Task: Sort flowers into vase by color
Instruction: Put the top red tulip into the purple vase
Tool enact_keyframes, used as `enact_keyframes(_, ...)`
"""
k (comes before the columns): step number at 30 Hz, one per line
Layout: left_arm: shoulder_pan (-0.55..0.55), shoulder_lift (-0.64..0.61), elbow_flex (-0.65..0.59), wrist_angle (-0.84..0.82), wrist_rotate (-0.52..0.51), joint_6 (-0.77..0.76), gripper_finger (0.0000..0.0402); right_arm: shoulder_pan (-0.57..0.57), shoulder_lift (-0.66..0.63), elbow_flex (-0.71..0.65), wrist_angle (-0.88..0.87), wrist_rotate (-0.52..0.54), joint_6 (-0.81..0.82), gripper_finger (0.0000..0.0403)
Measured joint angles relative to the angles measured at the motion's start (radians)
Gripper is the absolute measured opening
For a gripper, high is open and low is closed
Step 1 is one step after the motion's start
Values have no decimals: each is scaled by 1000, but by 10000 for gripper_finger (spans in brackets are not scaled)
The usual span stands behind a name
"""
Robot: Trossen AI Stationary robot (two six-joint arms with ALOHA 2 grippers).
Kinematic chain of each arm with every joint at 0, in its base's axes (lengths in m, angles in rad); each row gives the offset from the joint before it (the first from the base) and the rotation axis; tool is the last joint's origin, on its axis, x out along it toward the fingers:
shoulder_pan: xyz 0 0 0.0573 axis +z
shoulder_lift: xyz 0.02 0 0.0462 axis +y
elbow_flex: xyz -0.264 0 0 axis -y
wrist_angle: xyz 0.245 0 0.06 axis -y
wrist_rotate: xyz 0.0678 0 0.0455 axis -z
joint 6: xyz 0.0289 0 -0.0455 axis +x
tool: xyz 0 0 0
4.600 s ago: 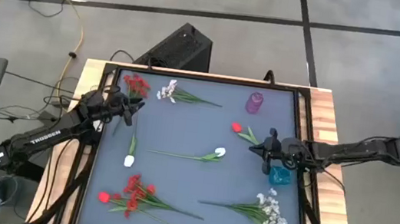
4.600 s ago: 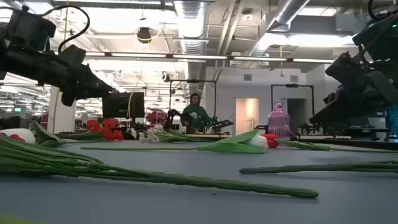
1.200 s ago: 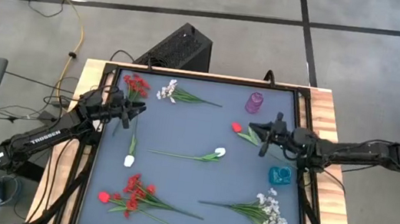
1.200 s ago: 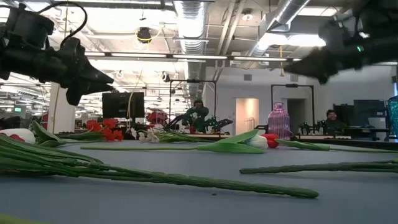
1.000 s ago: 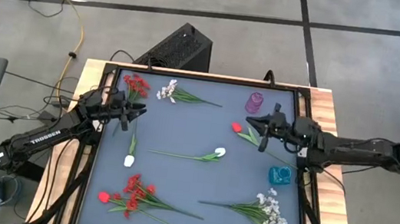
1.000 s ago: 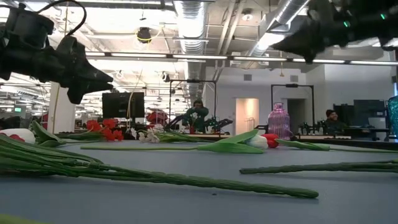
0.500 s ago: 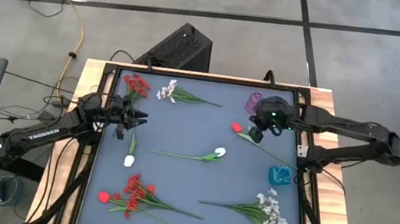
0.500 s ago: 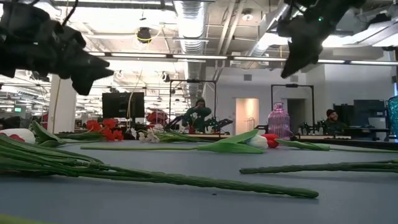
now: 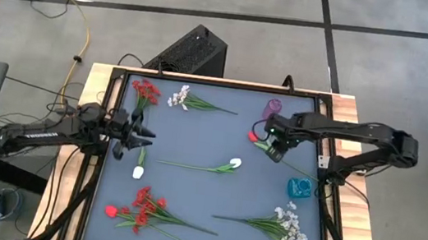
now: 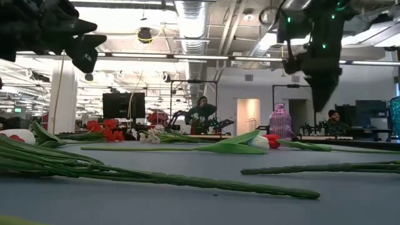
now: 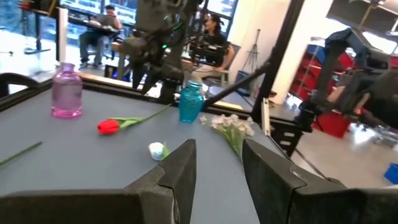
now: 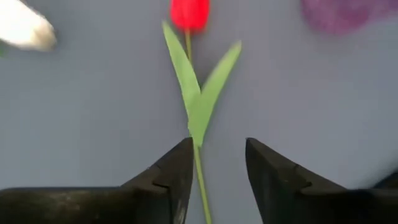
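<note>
Here the sorting is only beginning: every flower is lying flat on the grey table [image 9: 188, 191], and both the purple vase [image 9: 273, 109] and the teal vase [image 9: 298, 188] are standing with nothing in them. The right gripper [image 9: 274, 149] is hanging directly above the red tulip [image 9: 254, 137], which is lying near the purple vase toward the table's far right. In the right wrist view the jaws are standing open, straddling the stem with its two long green leaves, and are holding nothing; the red tulip's bloom [image 12: 189, 14] is pointing away from the fingers. The left gripper [image 9: 131, 135] is waiting over the table's left edge, jaws parted and empty.

The remaining flowers are showing thin green stems: a white tulip [image 9: 235, 163] mid-table, a second white tulip [image 9: 138, 171] at left, a red spray [image 9: 146, 90] and a white spray [image 9: 179, 96] along the far edge, a red bunch [image 9: 142, 206] and a white bunch [image 9: 289, 228] along the near edge. All are awaiting placement.
</note>
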Motion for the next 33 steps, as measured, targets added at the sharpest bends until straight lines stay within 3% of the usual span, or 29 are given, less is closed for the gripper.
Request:
enact_keyframes(11,-123,43,73,-80,-30,38,119,-42,175,-50,18,-45,-2,188)
enact_keyframes(19,-179,151,81,-157,-170,159,119,-20,261,-51,23,-103,-39,187)
enact_keyframes(29,-179,307,81,-212,-307,112,119,15,348,-47,65,-96,-61,176)
enact_keyframes(33,-179,372,81,-153,-325,89,119,14,379,-44,69,-102,-80,148)
